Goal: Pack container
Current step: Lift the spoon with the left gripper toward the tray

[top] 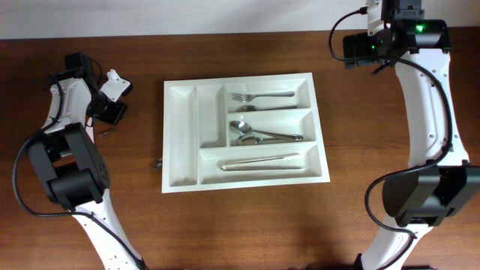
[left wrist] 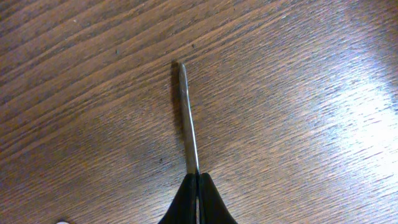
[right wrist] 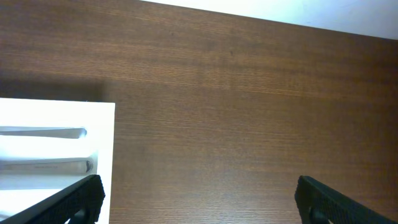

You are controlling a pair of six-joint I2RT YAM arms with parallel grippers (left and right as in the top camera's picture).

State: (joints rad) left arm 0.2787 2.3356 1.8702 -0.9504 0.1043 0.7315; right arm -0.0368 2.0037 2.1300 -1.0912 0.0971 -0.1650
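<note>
The container point(top: 246, 132) lies flat in the middle of the tabletop point(top: 247, 232), its long axis running left to right and slightly skewed. Its two narrow compartments are at our left end, and the three long ones, holding forks point(top: 261, 96), spoons point(top: 262, 136) and a knife point(top: 259, 161), are toward our right. Well off its left end our left gripper point(left wrist: 198, 179) is clenched on a thin metal strip point(left wrist: 188, 118) that juts out over the wood, while our right gripper point(right wrist: 199, 205) hangs released, jaws wide, off the container's far right corner.
</note>
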